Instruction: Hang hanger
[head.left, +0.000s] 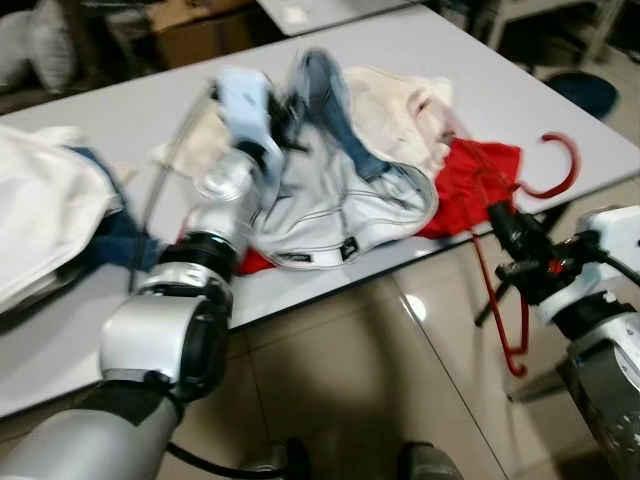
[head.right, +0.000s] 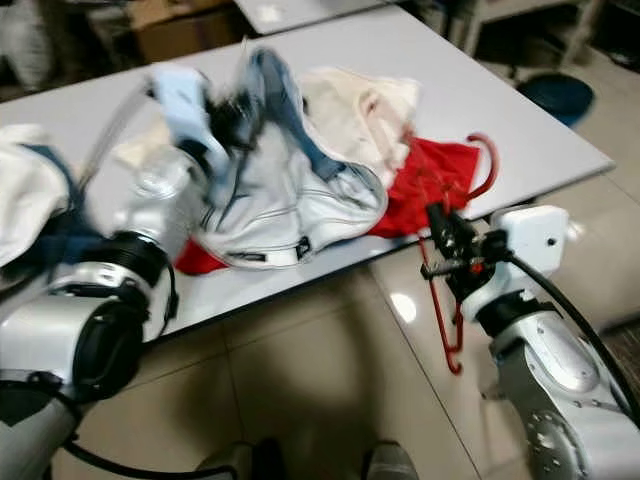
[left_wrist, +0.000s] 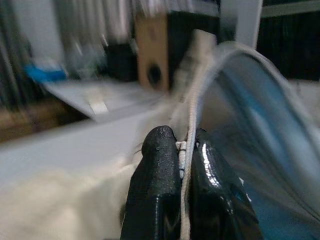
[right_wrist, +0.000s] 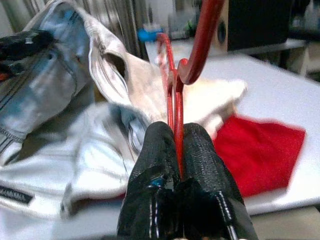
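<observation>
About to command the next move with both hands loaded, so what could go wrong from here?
1. The red hanger is pinched by one thin bar in the right hand, mostly dangling past the table edge; it could swing or slip.
2. The left hand grips only the denim garment hem; lifting may drag neighbouring clothes.

Red hanger (head.left: 505, 290) off table edge (head.left: 420, 255)

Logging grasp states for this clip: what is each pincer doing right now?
Left pincer: shut on the light denim garment's edge, lifting it.
Right pincer: shut on the red hanger.
</observation>
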